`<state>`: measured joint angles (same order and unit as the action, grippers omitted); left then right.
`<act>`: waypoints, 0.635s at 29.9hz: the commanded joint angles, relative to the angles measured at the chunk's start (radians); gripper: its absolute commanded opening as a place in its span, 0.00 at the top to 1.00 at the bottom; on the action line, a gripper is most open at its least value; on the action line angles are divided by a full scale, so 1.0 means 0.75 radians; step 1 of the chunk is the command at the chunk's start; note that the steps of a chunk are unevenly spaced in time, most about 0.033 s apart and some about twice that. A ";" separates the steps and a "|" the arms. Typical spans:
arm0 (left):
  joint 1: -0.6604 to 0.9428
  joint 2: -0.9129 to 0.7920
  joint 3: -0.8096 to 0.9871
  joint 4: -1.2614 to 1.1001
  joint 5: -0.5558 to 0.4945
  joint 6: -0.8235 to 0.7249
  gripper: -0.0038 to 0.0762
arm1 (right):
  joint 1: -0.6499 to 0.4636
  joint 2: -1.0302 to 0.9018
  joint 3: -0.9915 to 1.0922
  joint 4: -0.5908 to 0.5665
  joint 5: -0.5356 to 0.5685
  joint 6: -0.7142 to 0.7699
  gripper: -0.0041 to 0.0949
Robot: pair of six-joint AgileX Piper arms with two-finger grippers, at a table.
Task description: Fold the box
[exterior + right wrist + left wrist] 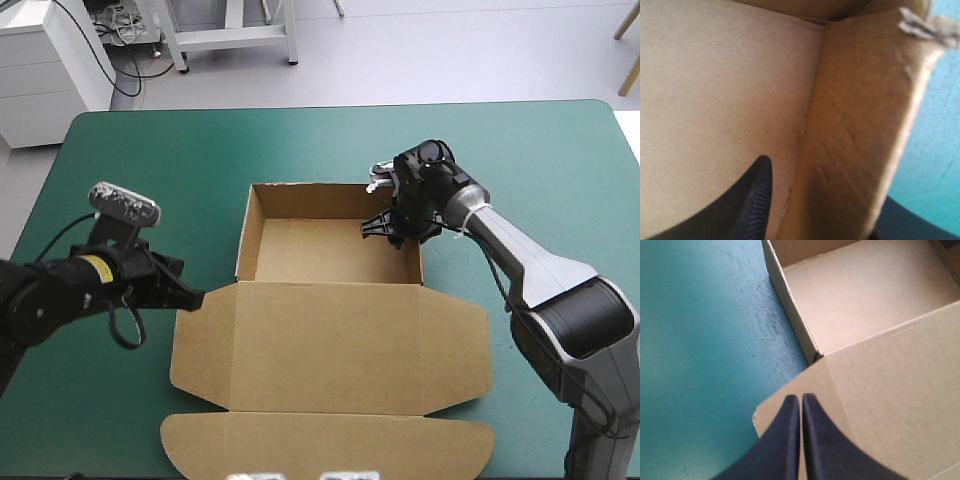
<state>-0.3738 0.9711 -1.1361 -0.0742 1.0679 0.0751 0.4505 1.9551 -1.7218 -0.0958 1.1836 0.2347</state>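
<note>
You have the box (330, 335) near the middle of the teal-green cover (150, 150), standing as an open tray (320, 250) with all four walls up. Its lid (330, 345) lies flat on the side of the tray nearest the robot. The long rounded tuck flap (330, 445) is spread flat beyond the lid.

Your left gripper (200, 298) sits at the box's left side, well above the far corner of the lid's left side flap (205, 350), just beside the tray's near-left corner. Its black fingers (785, 440) are pressed together into one point. Both hang over the board, and nothing is pinched between them.

Your right gripper (398, 232) is at the box's right wall (418, 255), close to the tray's far-right corner and reaching down over the rim. Its fingers stand apart, astride that wall. One finger (752, 200) is inside the tray, just beside the wall's inner face. The other finger (910, 222) shows only as a dark edge outside, over the cover. The wall's (855, 125) top corner looks frayed.
</note>
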 commanded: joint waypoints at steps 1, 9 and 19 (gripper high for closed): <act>-0.005 -0.145 0.137 -0.031 -0.148 0.002 0.96 | -0.010 -0.069 -0.029 0.007 -0.019 -0.004 0.79; -0.005 -0.403 0.483 -0.031 -0.170 0.002 0.96 | -0.010 -0.075 -0.032 -0.016 -0.019 -0.033 0.98; -0.005 -0.683 0.731 -0.028 -0.135 -0.055 0.96 | -0.230 -0.144 -0.042 -0.041 -0.019 -0.085 0.98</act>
<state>-0.3738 0.4914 -0.5866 -0.0811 1.0081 0.0566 0.3544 1.9328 -1.7218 -0.0704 1.1692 0.2054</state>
